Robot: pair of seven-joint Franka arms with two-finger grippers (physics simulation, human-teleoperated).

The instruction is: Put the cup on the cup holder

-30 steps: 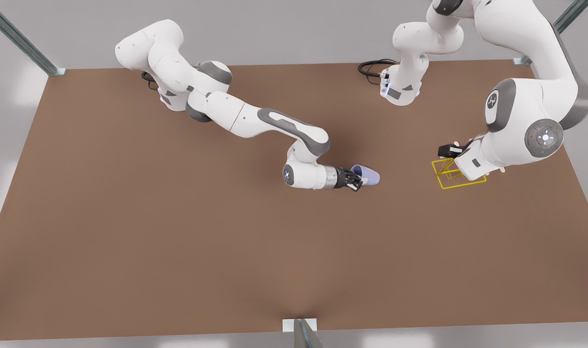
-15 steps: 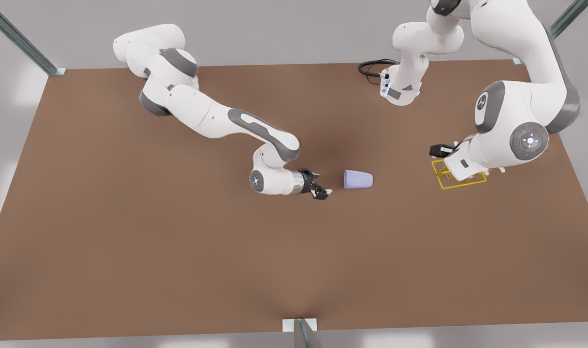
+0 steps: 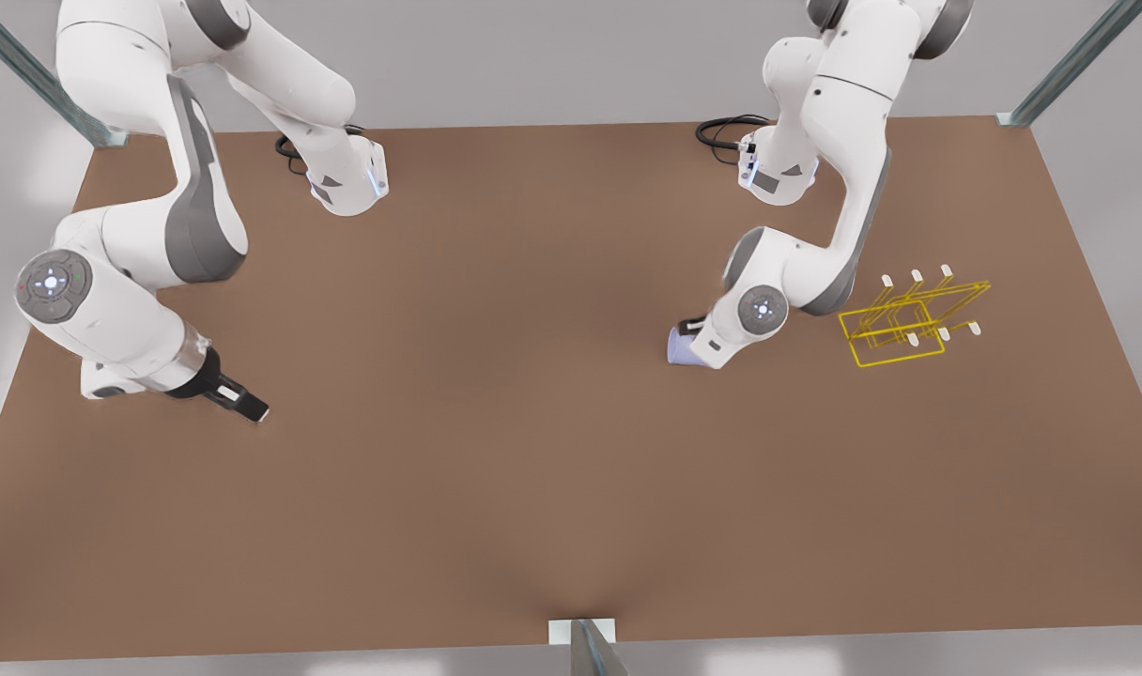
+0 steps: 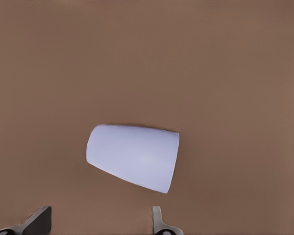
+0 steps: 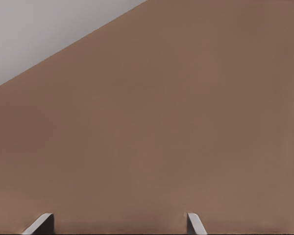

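The scene is lit evenly and softly from overhead, with no glare seen on the brown table [image 3: 496, 488]. A darker patch is cast on the tabletop near its middle, and the near edge is slightly brightened. A thin, soft shadow is thrown along one side of the cup [image 4: 133, 155] in the left wrist view. Fine detail is smoothed throughout, and edges are rendered slightly soft.

**Brown table in a grey room**

A wide brown table [image 3: 496, 451] filled the scene, its top plain and matte. Pale grey floor [image 3: 533, 66] lay beyond its far edge. Metal struts [image 3: 36, 75] met the far corners, and another bracket [image 3: 585, 638] stood at the near edge.
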